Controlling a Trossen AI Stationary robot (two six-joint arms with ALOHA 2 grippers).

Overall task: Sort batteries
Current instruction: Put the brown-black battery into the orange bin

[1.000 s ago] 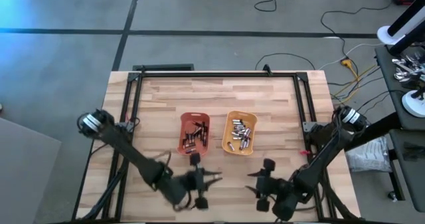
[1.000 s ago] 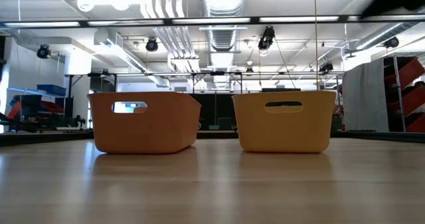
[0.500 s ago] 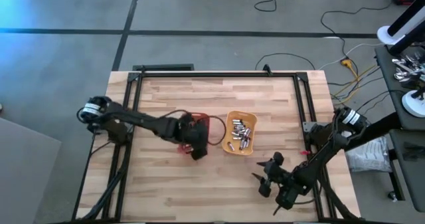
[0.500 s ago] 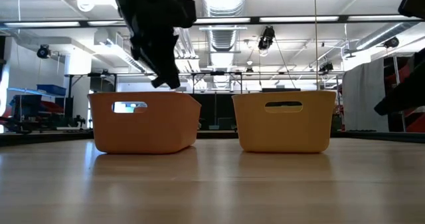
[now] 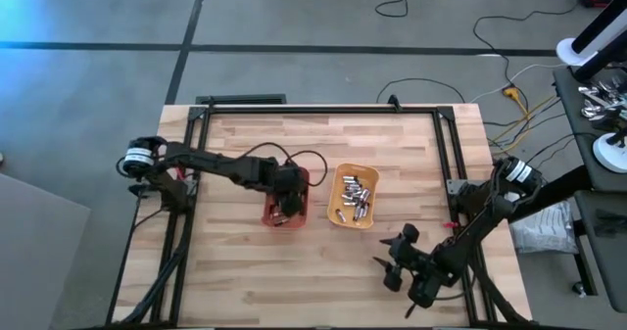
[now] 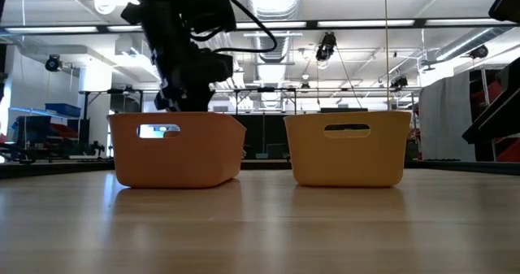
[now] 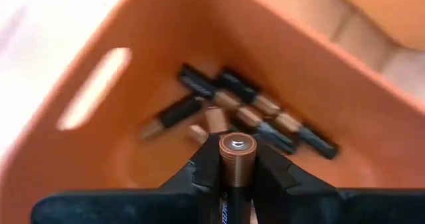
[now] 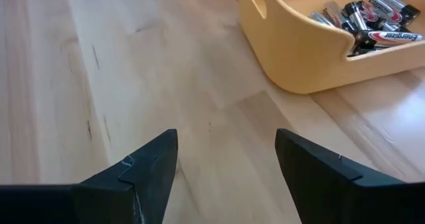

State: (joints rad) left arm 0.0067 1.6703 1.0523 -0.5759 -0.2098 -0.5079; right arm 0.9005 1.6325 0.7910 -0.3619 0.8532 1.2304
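A dark cylindrical battery with a coppery end (image 7: pixel 237 159) sits clenched in the left gripper (image 7: pixel 237 174) fingers, right above the orange plastic tray (image 5: pixel 270 211) of dark cells (image 7: pixel 252 111) — the right gripper (image 8: pixel 226 157), fingers spread, hovers over bare wooden tabletop (image 8: pixel 133 64) beside the yellow plastic tray (image 8: pixel 299 48).

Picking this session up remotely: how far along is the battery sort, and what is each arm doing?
Nearly done. Dark coppery batteries lie in the orange tray, silvery batteries in the yellow tray. In hand: the left gripper is over the orange tray, shut on one copper-topped battery. Left: picking it up. No loose cells show on the table. The right gripper is open, over bare wood beside the yellow tray.
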